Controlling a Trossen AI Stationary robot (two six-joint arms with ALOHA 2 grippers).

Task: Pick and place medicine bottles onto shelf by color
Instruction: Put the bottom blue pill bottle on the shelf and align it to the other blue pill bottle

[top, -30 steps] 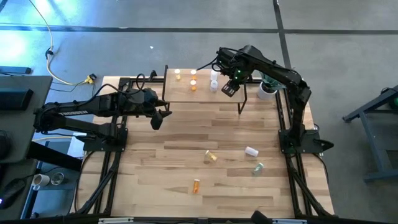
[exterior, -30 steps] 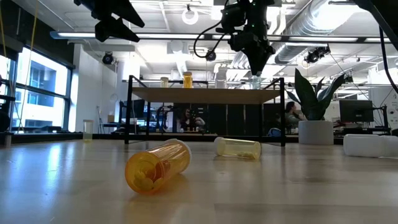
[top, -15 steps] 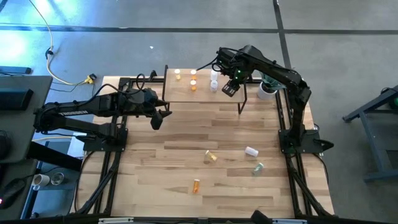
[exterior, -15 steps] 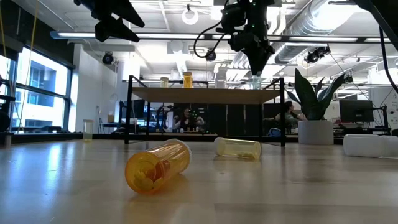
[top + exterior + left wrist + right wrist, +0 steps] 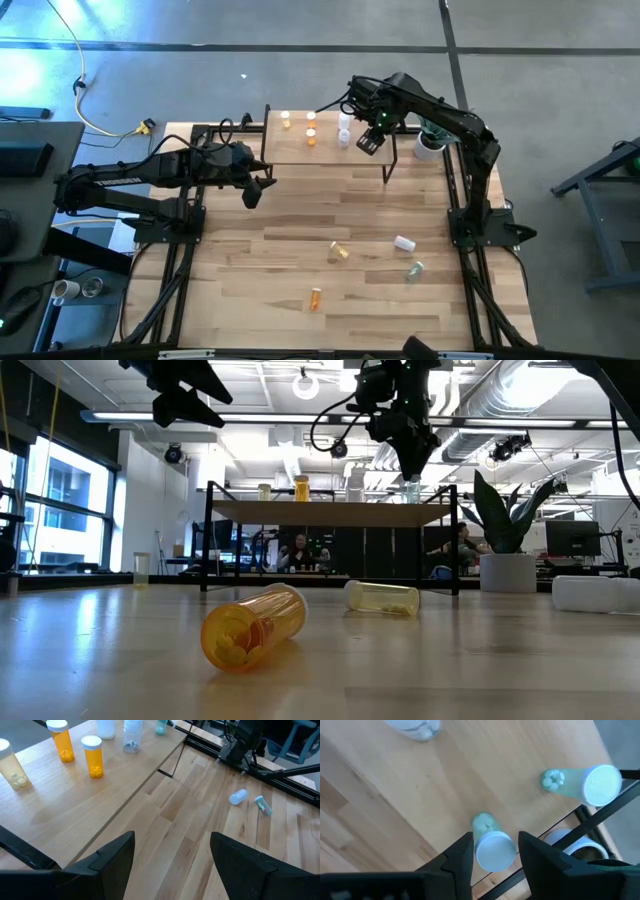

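Two arms share your table (image 5: 300, 210), and the shelf (image 5: 325, 150) stands at its far edge. Your right gripper (image 5: 495, 851) hangs over the shelf's right end with a greenish bottle (image 5: 490, 845) upright between its fingers (image 5: 460, 855); they stand narrowly apart on either side of the white cap, and you cannot tell whether they grip it. A second greenish bottle (image 5: 580, 784) stands just beside it, likely why this end was chosen. Your left gripper (image 5: 172, 855) waits wide and empty above the table near the shelf's left end. On the shelf, orange bottles (image 5: 92, 756) and a yellow one (image 5: 12, 767) group leftward, white and clear ones (image 5: 131, 734) in the middle. Four bottles lie on the table: a yellow bottle (image 5: 340, 251), a white bottle (image 5: 404, 243), a green bottle (image 5: 415, 269) and an orange bottle (image 5: 316, 297).
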